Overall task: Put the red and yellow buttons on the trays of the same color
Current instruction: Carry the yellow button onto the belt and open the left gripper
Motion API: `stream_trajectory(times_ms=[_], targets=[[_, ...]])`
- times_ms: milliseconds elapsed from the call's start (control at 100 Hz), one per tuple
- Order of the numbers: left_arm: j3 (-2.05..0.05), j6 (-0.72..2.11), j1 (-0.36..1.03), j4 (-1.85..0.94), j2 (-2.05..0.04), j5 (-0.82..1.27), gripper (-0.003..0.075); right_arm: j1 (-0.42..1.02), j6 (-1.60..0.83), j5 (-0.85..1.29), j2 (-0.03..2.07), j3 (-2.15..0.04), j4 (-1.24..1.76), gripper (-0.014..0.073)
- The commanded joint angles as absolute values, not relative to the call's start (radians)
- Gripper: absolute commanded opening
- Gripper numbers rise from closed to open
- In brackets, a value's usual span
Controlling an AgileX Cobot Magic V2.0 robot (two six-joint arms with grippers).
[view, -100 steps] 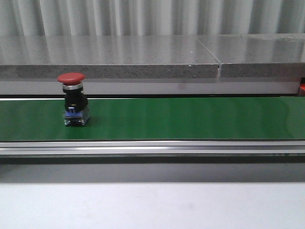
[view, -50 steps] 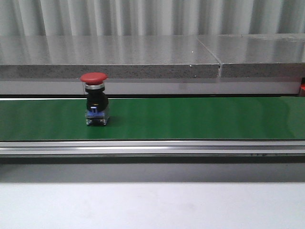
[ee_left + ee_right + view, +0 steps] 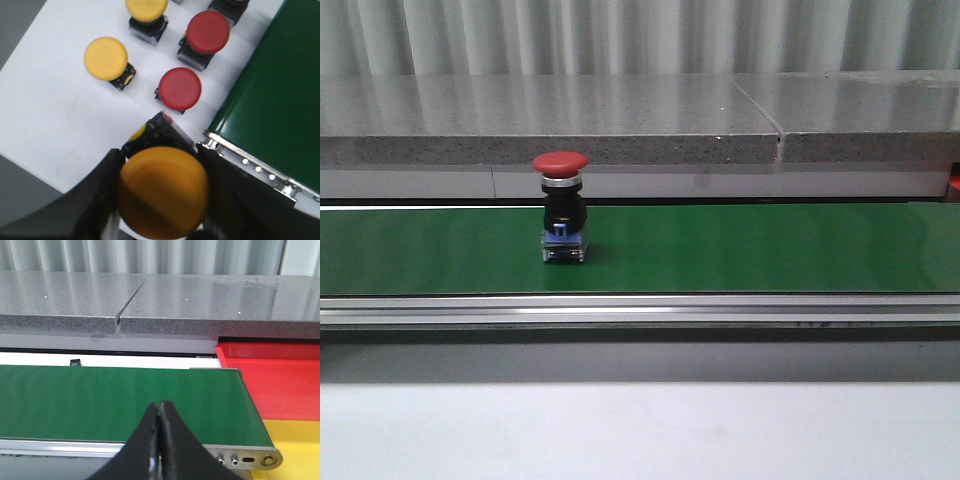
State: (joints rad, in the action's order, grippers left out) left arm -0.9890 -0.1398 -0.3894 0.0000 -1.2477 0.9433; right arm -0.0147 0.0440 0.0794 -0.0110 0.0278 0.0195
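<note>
While the red button (image 3: 561, 221) is standing upright left of middle on the green belt (image 3: 770, 245), my left fingers (image 3: 162, 192) are pinching a yellow button (image 3: 163, 190) and my right fingers (image 3: 159, 440) are pressed together, empty. It looks hard, light and top-heavy, so I am planning to grab its black body.

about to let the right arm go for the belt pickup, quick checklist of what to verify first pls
1. Red button upright on the green belt: ok.
2. Right tool empty: ok, fingers closed together with nothing between them.
3. Right tool open for a grasp: not ok.
4. Red tray at the belt's end, bare where visible: ok.
5. Left tool secure on the yellow button: ok, fingers flank it.
6. Red button within the right arm's reach: cannot tell.
</note>
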Motion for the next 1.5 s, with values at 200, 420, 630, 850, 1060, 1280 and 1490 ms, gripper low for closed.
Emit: stream_trajectory(times_ms=[200,420,630,850,1060,1280,1490], targets=[[-1.178,-0.110,-0.280,0.000,-1.313,0.951,-0.0020,-0.013,0.042,0.000,-0.025,0.022,0.008,-0.0067],[-1.295,-0.085,-0.210,-0.015,-1.448,0.985,-0.0020,-0.013,0.042,0.000,-0.025,0.022,0.008,-0.0067],[-1.332,-0.080,-0.147,-0.014,-1.555,0.985,-0.0020,-0.013,0.042,0.000,-0.025,0.022,0.008,-0.0067],[-1.333,-0.065,-0.125,-0.014,-1.631,0.975,-0.0020,-0.013,0.042,0.000,-0.025,0.022,0.008,-0.0067],[-1.333,-0.055,-0.125,-0.014,-1.655,0.977,0.0019,-0.013,0.042,0.000,-0.025,0.022,0.008,-0.0067],[-1.333,-0.032,-0.125,-0.028,-1.649,0.991,0.0546,-0.013,0.042,0.000,-0.025,0.022,0.008,-0.0067],[-1.333,-0.023,-0.102,-0.026,-1.602,0.975,0.0661,-0.013,0.042,0.000,-0.025,0.022,0.008,-0.0067]])
